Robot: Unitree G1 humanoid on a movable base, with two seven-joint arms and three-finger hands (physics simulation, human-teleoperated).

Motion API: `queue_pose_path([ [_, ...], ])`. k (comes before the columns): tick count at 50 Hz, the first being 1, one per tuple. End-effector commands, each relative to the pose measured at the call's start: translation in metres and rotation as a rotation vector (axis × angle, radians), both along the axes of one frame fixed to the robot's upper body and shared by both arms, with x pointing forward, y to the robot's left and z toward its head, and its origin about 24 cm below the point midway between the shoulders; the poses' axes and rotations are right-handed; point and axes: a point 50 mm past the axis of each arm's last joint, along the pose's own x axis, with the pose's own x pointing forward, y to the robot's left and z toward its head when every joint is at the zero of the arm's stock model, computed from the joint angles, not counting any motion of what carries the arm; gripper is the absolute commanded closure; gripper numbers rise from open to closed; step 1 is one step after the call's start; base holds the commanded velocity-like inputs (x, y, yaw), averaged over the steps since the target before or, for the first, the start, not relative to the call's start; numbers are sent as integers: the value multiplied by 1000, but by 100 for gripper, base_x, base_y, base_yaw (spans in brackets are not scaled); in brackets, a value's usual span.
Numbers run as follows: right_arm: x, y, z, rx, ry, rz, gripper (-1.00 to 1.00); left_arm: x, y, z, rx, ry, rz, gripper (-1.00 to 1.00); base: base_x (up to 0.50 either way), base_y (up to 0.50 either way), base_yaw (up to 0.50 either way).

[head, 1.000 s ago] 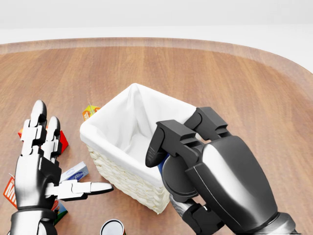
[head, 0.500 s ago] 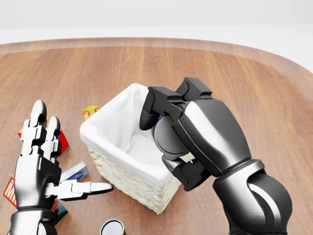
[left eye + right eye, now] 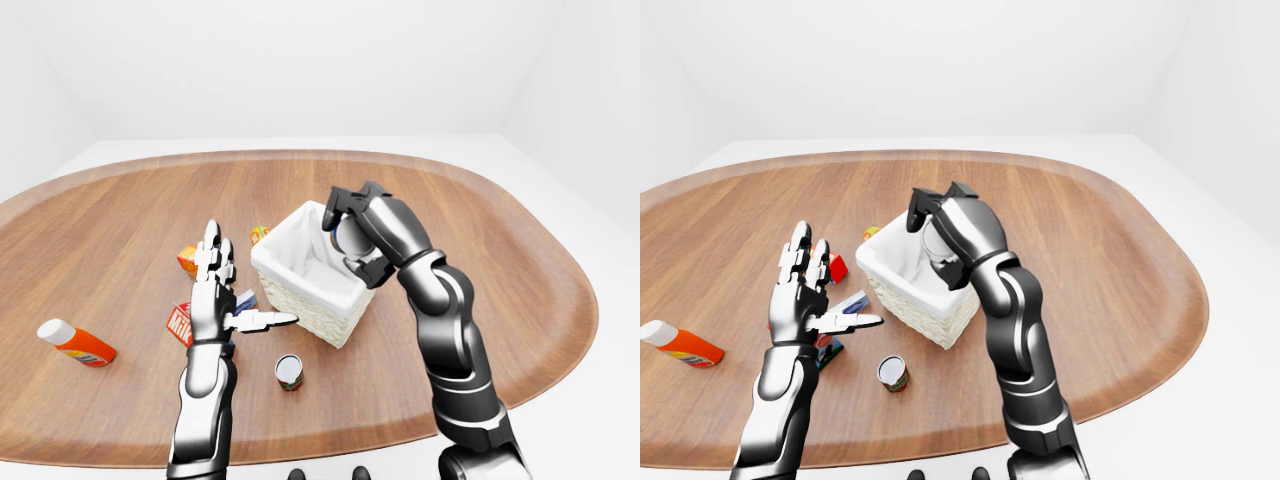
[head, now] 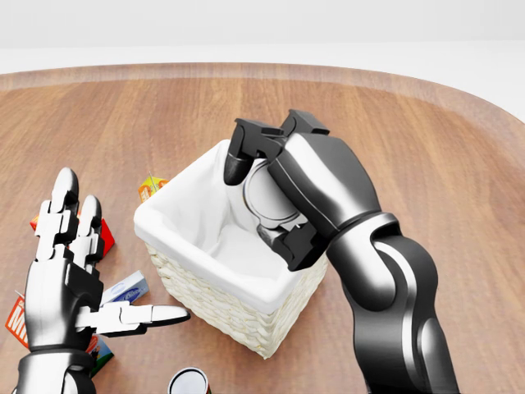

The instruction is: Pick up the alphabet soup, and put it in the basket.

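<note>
The alphabet soup (image 4: 269, 207) is a can whose silver end faces me; my right gripper (image 4: 256, 194) is shut on it. Hand and can hang over the right part of the opening of the white-lined wicker basket (image 4: 212, 305) at the middle of the head view. The can's label is hidden by the fingers (image 4: 239, 168). My left gripper (image 4: 105, 264) stands open to the left of the basket, palm away, with nothing in it.
A second small can (image 3: 289, 371) stands below the basket. Several cartons lie by my left hand: a red box (image 4: 106, 236), a yellow-orange box (image 4: 151, 187), a blue-white carton (image 4: 128, 288). An orange bottle (image 3: 78, 342) lies far left on the round wooden table (image 3: 520, 260).
My right hand has carried the can up and to the left, from beside the basket's lower right corner to over its opening. The left hand has not moved.
</note>
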Motion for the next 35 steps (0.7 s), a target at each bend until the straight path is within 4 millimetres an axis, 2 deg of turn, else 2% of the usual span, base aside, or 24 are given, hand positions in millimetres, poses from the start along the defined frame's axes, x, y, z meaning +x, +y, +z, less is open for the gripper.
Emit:
queue_pose_path([
  [1, 15, 4, -2, -30, 32, -1, 100, 0, 0, 0, 0, 1, 0, -100, 0, 0, 0],
  [16, 27, 11, -4, -136, 109, 16, 100, 1, 0, -1, -1, 7, 1, -100, 0, 0, 0],
  [35, 55, 22, -12, -113, 165, 10, 100, 1, 0, -1, -4, 4, 0, -100, 0, 0, 0],
])
